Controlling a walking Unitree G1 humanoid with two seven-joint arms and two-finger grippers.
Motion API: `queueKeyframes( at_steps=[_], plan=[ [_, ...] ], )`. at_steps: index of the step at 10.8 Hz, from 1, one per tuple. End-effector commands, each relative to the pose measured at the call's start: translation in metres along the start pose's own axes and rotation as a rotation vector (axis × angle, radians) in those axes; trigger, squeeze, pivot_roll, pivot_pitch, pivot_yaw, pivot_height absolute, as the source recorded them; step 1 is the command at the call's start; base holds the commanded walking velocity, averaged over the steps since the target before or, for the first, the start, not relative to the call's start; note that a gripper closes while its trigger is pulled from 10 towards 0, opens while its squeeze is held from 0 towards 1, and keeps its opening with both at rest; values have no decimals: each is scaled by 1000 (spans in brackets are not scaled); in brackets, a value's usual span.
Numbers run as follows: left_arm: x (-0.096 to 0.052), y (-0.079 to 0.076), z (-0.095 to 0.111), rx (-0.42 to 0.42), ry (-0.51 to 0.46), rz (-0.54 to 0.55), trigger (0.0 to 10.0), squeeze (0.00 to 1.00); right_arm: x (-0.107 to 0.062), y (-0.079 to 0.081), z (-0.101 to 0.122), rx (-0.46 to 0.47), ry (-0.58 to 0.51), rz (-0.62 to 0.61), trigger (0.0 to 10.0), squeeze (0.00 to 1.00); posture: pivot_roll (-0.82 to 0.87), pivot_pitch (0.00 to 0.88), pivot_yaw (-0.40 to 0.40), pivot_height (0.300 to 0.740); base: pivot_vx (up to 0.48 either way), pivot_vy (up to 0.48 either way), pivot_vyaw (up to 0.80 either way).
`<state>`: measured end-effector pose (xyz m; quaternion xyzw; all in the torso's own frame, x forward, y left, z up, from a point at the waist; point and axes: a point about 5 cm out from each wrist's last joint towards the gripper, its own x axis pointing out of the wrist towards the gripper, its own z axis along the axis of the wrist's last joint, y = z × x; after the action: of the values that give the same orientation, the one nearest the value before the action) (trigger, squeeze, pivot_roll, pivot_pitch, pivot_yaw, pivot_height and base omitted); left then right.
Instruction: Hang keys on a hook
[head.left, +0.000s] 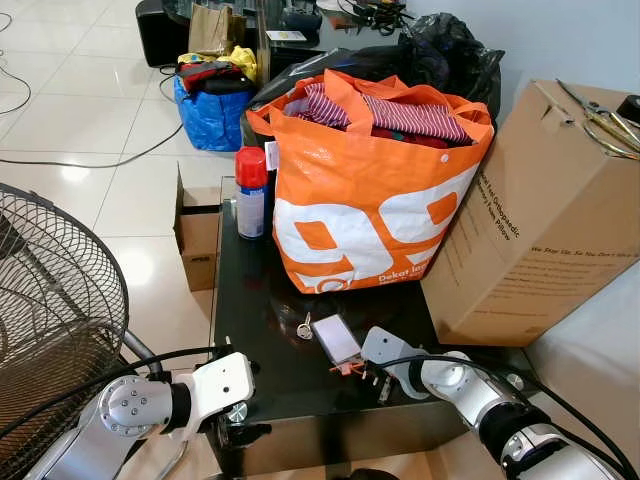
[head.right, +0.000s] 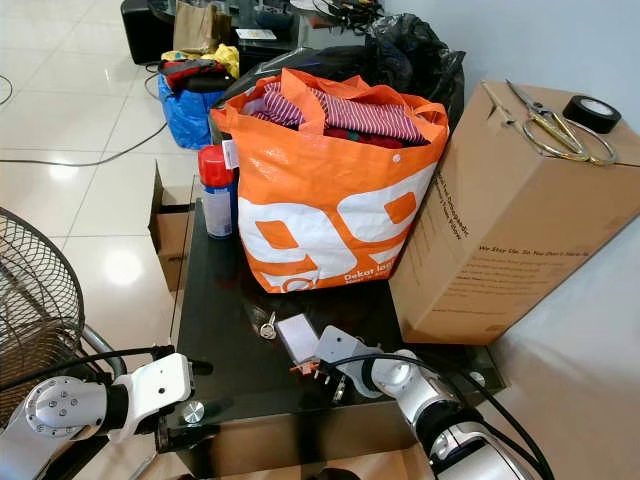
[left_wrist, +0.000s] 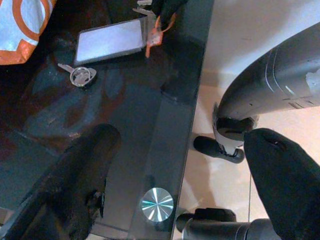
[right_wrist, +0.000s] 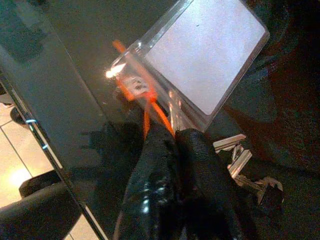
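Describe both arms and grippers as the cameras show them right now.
Both arms are silver metal with rounded joint housings and black cables running alongside. The left arm ends in a white boxy wrist block; its left gripper has two long black fingers, matte and thick. The right arm has a black band behind a silver wrist; the right gripper has glossy black fingers.

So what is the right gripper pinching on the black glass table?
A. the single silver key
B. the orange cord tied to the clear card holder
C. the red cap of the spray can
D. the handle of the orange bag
B: the right gripper is closed on the orange cord of the clear card holder, while the single silver key lies apart.
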<state>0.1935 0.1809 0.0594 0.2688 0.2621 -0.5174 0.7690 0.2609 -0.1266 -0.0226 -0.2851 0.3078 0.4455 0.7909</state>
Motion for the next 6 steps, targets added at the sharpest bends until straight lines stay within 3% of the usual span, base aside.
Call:
queueKeyframes(
  at_steps=[1, 3, 6],
  plan=[
    [2, 1, 4, 18, -8, -5, 10000, 275, -4, -5, -5, -1, 11, -8, 0, 0, -63, 11, -132, 732, 0, 0, 0],
    [2, 1, 4, 18, -10, 1, 10000, 278, -10, -9, -5, -27, -14, -3, 0, 0, -62, 6, -137, 732, 0, 0, 0],
    [3, 2, 3, 8, -13, 34, 10000, 278, -36, -23, 6, 62, -233, -66, 0, 0, -57, 0, -152, 732, 0, 0, 0]
  ],
)
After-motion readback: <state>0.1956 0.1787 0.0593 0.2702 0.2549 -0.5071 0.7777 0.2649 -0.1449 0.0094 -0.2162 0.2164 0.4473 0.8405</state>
